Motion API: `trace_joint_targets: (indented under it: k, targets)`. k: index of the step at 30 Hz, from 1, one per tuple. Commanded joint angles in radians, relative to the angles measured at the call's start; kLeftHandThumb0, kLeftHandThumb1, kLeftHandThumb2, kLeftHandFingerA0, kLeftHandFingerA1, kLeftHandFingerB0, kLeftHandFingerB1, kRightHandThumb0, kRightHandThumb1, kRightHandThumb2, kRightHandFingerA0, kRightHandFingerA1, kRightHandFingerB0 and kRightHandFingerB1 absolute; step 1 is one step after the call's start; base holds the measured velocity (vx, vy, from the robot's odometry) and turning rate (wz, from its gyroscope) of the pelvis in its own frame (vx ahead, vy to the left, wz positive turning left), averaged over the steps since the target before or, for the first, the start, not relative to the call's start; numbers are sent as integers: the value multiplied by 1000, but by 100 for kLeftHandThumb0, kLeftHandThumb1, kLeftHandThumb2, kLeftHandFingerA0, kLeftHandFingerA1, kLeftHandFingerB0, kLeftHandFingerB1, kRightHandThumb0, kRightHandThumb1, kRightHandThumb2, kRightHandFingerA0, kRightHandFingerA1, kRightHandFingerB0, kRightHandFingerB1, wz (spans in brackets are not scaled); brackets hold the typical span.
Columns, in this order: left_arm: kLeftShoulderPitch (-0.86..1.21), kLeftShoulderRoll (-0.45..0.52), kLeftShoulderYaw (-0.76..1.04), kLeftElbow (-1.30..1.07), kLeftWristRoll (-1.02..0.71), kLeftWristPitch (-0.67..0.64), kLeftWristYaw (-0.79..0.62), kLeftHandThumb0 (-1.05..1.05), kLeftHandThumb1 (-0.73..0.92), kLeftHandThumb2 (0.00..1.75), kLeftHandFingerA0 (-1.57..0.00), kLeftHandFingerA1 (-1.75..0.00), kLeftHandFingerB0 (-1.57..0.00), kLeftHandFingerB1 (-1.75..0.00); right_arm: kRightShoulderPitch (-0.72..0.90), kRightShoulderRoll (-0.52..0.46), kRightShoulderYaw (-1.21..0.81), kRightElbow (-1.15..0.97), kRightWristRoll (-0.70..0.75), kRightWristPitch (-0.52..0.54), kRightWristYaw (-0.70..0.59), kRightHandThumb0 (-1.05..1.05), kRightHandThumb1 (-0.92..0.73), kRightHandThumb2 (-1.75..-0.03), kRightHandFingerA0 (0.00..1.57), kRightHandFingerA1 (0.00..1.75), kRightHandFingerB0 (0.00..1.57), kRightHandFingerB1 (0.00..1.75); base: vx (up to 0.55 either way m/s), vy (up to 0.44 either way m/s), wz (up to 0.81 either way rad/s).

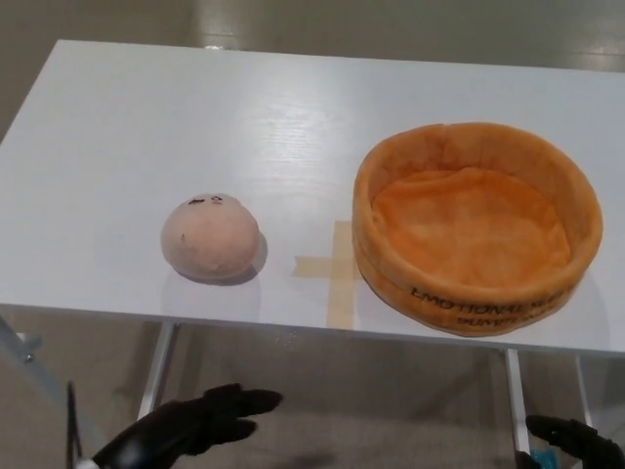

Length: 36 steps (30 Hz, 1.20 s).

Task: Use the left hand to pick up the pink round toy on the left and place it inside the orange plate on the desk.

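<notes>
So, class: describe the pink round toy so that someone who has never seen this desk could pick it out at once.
Start at the white rectangular desk. Left of the tan tape cross, near the front edge, sits the pink round plush toy. Unlike the orange plush plate to the right, it is a small solid dome with tiny dark face marks on top.

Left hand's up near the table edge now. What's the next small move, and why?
Probably raise the left hand above the table edge and forward toward the pink toy. The hand is below the tabletop, empty, fingers apart; the toy sits untouched left of the tape cross, and the orange plate holds nothing.
</notes>
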Motion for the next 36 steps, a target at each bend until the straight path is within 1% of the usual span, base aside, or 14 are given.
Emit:
trace_joint_targets:
  k: [1,6,7,9,10,15,16,20,21,24,27,29,32,36]
  targets:
    - [81,172,-153,-501,-370,195,-556,-36,48,105,-1,-50,0,-47,3,-2,1,11,6,-7,-7,-27,-64,-58,61,68,49,48,0,0,0]
    - [59,193,-167,-595,-475,237,-628,-36,47,104,-2,-50,0,-47,-2,0,-1,11,7,-7,-14,-26,-63,-58,62,67,50,49,0,0,0]
    - [57,197,-164,-648,-530,249,-640,-64,72,62,-20,-37,-18,-28,-2,1,-4,11,11,-7,-11,-25,-63,-58,63,71,50,49,0,0,0]
    - [55,208,-158,-706,-567,260,-634,-66,72,62,-18,-37,-18,-29,-2,2,-5,10,12,-8,-10,-24,-62,-58,63,72,50,49,0,0,0]
    - [58,228,-139,-783,-600,281,-595,-37,46,103,-2,-51,0,-48,-4,3,-5,10,12,-8,-11,-24,-63,-58,63,70,51,49,0,0,0]
    - [63,259,-27,-950,-701,345,-437,-35,43,99,-2,-51,0,-48,-10,4,-4,11,12,6,-10,-25,-63,-58,62,67,51,48,0,0,0]
    - [59,252,-3,-959,-704,344,-403,-60,62,59,-17,-32,-19,-28,-10,4,-4,11,11,6,-11,-25,-63,-58,62,67,51,48,0,0,0]
    - [-14,176,80,-925,-630,334,-250,-56,61,59,-15,-33,-18,-28,-8,4,5,11,2,-1,-19,-25,-63,-58,63,68,51,49,0,0,0]
    - [-42,156,96,-905,-621,348,-220,-32,45,97,-2,-51,0,-47,-9,5,2,11,4,-1,-21,-24,-62,-57,65,69,52,50,0,0,0]
    - [-82,119,122,-872,-592,343,-193,-30,45,96,-2,-51,0,-47,-2,8,3,12,3,-9,-22,-25,-62,-58,64,68,52,50,0,0,0]
    - [-269,39,176,-604,-238,131,-49,-25,28,83,-2,-51,0,-47,1,11,-6,13,14,0,-10,-25,-63,-58,61,69,51,48,0,0,2]
    - [-304,23,186,-545,-168,89,-25,-25,28,83,-2,-51,0,-47,2,11,-6,14,14,0,-9,-25,-63,-58,61,69,51,48,0,0,0]
    - [-377,18,181,-396,-46,11,43,-42,41,54,0,-25,-13,-26,4,10,-3,13,11,-5,-8,-26,-63,-58,63,69,50,49,0,0,0]
    - [-468,58,130,-210,153,-35,177,-45,32,68,0,-14,-10,-33,4,8,-3,12,11,-6,-9,-25,-63,-58,63,70,50,49,0,0,0]
